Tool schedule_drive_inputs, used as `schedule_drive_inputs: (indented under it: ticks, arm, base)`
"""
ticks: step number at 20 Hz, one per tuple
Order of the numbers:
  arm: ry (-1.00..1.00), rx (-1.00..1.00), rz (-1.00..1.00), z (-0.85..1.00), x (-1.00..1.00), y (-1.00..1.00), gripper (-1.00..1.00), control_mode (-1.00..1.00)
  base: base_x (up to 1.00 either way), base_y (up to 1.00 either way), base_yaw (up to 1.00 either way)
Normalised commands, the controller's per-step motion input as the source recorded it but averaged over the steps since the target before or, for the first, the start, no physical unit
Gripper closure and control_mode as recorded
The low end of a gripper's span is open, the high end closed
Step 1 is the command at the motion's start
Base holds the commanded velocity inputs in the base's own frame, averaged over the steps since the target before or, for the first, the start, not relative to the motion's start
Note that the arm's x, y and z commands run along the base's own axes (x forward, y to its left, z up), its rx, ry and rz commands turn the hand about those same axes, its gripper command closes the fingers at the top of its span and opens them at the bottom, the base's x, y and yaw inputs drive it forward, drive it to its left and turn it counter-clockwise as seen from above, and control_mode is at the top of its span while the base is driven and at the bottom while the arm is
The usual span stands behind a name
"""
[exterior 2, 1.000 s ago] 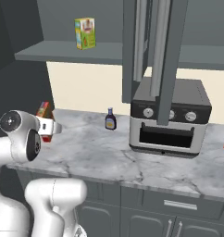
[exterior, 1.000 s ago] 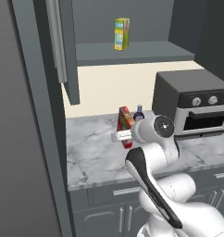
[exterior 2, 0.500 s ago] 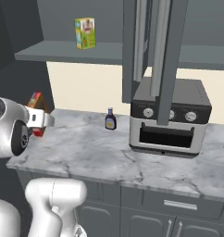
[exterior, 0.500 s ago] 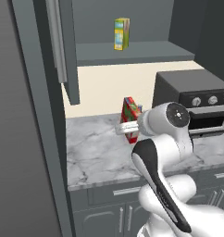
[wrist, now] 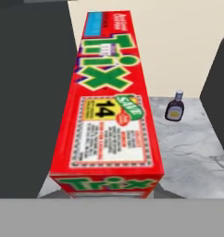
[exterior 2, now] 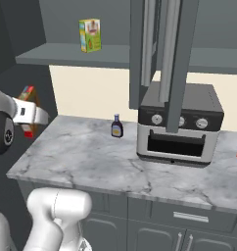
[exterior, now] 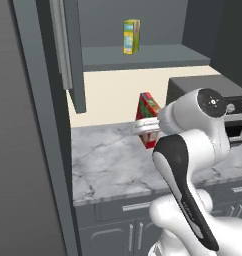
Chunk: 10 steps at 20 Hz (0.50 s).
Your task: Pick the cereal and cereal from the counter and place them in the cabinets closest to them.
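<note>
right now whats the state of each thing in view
cereal box: gripped, lifted off the counter, tilted
gripper: shut on the cereal box
cabinet door: open
carton: upright on the cabinet shelf
bottle: upright on the counter
toaster oven: door shut

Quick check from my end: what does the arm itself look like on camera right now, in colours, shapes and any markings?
The arm is glossy white with rounded, bulbous links. A black curved panel runs down its upper link, and a dark round joint cap with small pale marks sits on top. In the right base view another dark disc closes a white joint. The hand is a white boxy block with small dark dots. No cables show.
</note>
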Motion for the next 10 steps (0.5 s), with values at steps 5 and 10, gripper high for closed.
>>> schedule_drive_inputs:
  ticks: [5,10]
  arm:
    - [0.02,0.0,0.0,0.6,-0.41,-0.07,1.0,-1.0]
    - [0.0,0.0,0.0,0.61,-0.35,-0.03,1.0,-1.0]
  base:
    - [0.0,0.0,0.0]
    - [0.0,0.0,0.0]
